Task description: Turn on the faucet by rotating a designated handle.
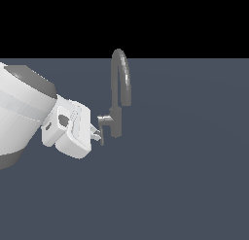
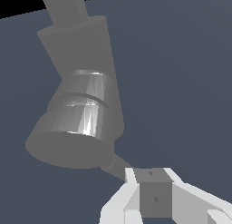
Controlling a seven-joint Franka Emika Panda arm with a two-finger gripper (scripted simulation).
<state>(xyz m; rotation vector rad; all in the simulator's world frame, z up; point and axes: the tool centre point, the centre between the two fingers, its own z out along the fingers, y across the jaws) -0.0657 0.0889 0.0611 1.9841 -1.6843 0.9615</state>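
Arm point(image 1: 22, 112) fills the exterior view's left, reaching right toward the faucet point(image 1: 118, 95), which stands upright mid-scene on the flat grey-blue floor point(image 1: 185, 185) with its gooseneck arching right. Gripper point(image 1: 97, 135) is at the handle point(image 1: 102, 129) on the stub on the faucet's left side. In the wrist view the flat lever passes behind the fingertips.

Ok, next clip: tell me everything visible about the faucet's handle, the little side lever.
The handle is a thin, flat, matte grey lever, metal by its look. It hangs downward from the end of a short horizontal stub that juts from the faucet body toward the exterior view's left, far shorter than the arched spout. The white claw is at it, fingertips by the lever; true contact can't be confirmed. In the wrist view a grey lever leads from the stub behind the fingertips.
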